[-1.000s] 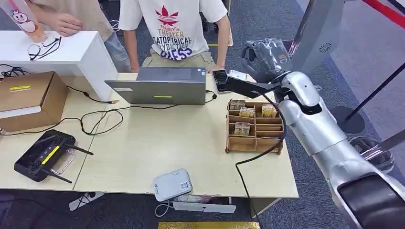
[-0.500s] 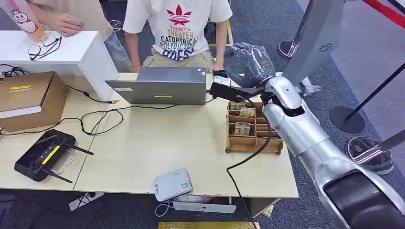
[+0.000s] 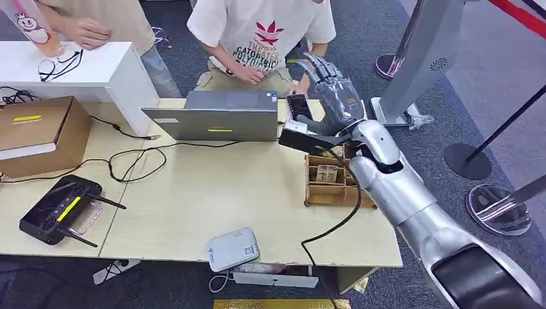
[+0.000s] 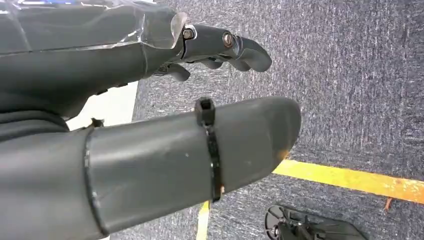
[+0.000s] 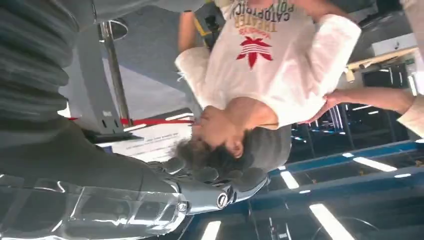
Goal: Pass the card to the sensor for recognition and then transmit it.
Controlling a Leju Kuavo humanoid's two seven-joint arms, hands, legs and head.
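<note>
Over the table's [image 3: 193,193] far right corner your right hand [image 3: 331,90] hovers, fingers spread, empty; rack [image 3: 338,177] cards are thin, stiff, slippery: pinch an edge.

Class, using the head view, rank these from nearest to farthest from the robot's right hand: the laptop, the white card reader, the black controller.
From the right hand:
1. Laptop, beside it at the table's far edge.
2. White card reader, at the near edge.
3. Black controller, far left.
</note>
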